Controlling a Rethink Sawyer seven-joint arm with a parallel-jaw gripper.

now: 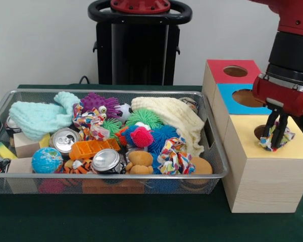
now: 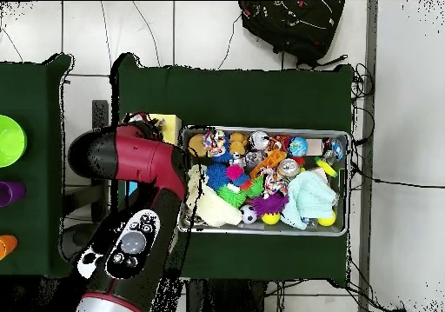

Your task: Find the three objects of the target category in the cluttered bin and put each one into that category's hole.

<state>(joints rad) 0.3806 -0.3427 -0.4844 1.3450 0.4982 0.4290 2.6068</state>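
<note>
Counter (image 1: 141,222) space under the dark green cloth is taken up mostly by the wire-mesh bin (image 1: 20,184), which sits just beside the row of three wooden boxes so your carries stay short. Your red and black arm (image 1: 293,45) reaches down over the nearest of them, the pale wooden box with the yellow top (image 1: 262,171), and that looks like the target category's box. The overhead view hides this spot under the arm.

Your black fingers (image 1: 274,132) are drawn close, pinching the multicoloured knotted fabric toy (image 1: 288,135) right at the dark round hole (image 1: 259,132), so a drop seems near. The toy is a soft, crumpled bundle of patterned cloth in white, red, blue and yellow, bulging out beside the fingers. It may snag on the hole's rim; centre it first. Similar cloth knots (image 1: 172,159) lie in the bin.
</note>
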